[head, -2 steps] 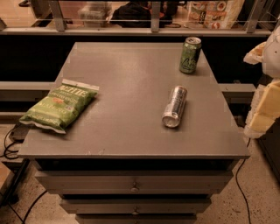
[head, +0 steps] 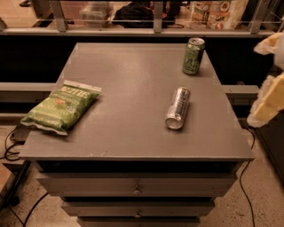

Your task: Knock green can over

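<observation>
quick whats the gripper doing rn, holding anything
Gripper: at the right edge of the view, beside the table, apart from the upright green can; open, holding nothing.

We take this for an office pantry: packaged snacks point(head: 217, 11) beyond a railing point(head: 156, 20), and a drawered worktop point(head: 128, 88) left of our pincer point(head: 267, 105), which is at the view's right edge.
</observation>
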Controlling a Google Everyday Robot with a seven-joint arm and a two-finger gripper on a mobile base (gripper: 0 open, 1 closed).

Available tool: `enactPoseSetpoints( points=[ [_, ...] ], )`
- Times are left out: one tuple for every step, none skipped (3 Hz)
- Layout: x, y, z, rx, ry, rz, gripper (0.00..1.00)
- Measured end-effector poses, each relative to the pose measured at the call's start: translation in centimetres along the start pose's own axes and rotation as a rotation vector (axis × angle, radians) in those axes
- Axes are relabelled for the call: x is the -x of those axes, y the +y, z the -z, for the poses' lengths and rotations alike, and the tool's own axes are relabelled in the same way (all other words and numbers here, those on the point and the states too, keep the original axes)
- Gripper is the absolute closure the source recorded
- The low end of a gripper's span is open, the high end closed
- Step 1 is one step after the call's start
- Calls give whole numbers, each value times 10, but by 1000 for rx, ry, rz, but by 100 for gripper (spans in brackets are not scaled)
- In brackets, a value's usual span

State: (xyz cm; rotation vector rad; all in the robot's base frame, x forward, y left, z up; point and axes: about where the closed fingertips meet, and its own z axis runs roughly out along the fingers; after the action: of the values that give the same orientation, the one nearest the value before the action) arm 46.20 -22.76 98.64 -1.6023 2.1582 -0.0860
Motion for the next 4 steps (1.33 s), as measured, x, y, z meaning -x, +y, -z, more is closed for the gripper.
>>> enactPoseSetpoints(
  points=[
    [-4,-30,4,-72,-108,-55,0],
    [-14,-67,-2,-137,-231,-133,0],
    [-18,-118,-25,-178,-360,-208,0],
    [-20,-155,-52,-180,-429,-258,0]
  ],
)
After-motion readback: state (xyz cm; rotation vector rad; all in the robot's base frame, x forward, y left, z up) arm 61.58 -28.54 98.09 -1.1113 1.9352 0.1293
